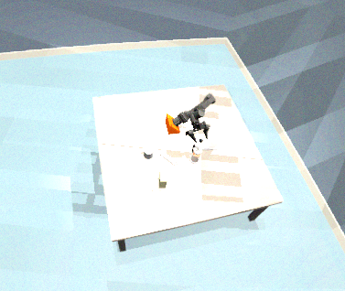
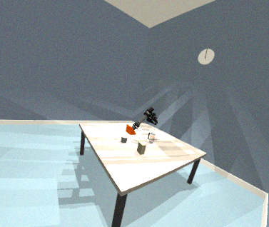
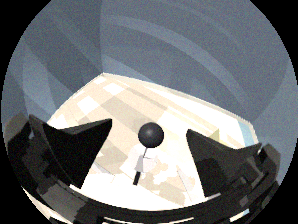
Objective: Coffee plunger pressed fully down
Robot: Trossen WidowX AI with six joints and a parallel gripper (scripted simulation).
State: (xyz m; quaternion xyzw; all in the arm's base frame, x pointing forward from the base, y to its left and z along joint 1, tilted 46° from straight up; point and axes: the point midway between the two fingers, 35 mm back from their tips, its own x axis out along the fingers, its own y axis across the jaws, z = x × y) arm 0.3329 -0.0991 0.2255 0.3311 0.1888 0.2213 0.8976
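Gripper spread wide, empty — plunger knob centred between fingers, untouched. Orange wedge just behind; grey cup and olive block well apart.

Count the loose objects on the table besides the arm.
4. Coffee press just in front of the open gripper; orange wedge beside the arm; small grey cylinder near the table's middle; olive block nearer the front edge. The arm may hide more.
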